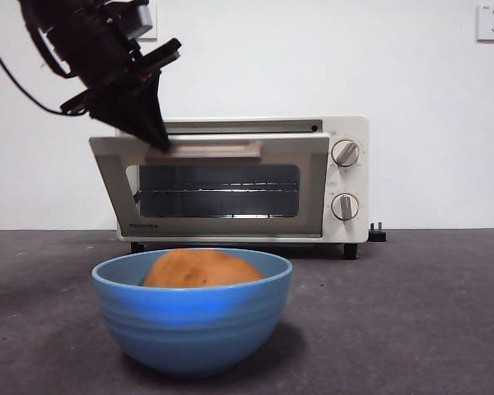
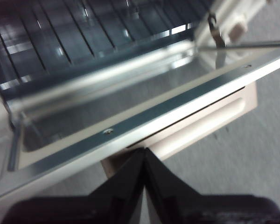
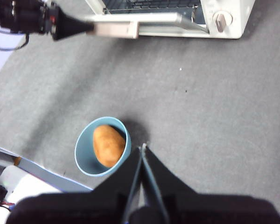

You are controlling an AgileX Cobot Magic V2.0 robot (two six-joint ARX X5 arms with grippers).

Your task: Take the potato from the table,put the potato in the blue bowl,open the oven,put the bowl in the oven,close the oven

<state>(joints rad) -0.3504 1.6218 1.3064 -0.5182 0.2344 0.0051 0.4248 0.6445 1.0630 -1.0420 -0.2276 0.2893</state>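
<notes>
My left claw (image 1: 156,136) was at the beige handle (image 1: 210,151) of the oven (image 1: 346,177), its two jaws pressed together with the tip touching the handle near the end far from the knobs; it pinched nothing, it only hooked or pushed the bar. The oven door (image 1: 107,177) stood partly open, tilted out from the top, and the wire rack (image 2: 60,42) was visible inside. The potato (image 1: 202,269) lay already in the blue bowl (image 1: 193,317), which stood on the surface (image 1: 428,313) in front of the oven, well apart from the door. My right claw (image 3: 143,151) hung high above the surface, well away from the bowl, on the side of the bowl away from the oven, also with jaws pressed together and empty. Seen from the right wrist, the long axis of the potato pointed roughly toward the oven, a little slanted. I judged that the door needed to go down more before the bowl could pass, and that the right claw, being free, was the one to take its rim.
</notes>
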